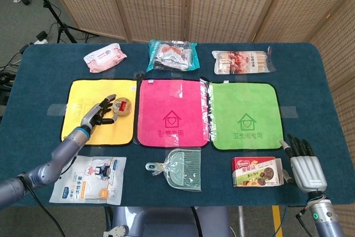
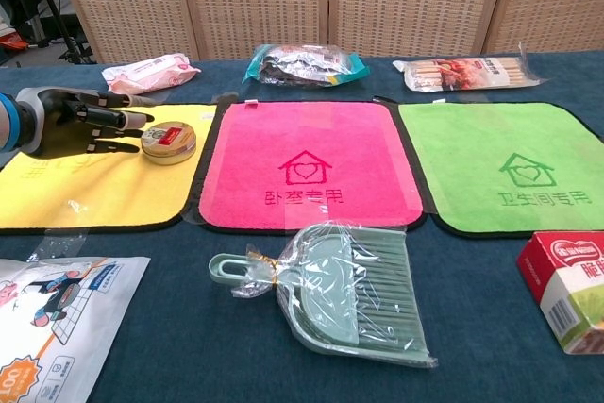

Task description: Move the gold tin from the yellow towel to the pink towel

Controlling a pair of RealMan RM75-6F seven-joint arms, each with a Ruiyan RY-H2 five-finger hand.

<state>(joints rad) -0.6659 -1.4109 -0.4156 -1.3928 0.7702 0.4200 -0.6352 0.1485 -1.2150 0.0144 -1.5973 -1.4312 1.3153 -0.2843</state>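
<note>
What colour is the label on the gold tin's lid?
Red, on the gold tin; clearest in the chest view.
</note>
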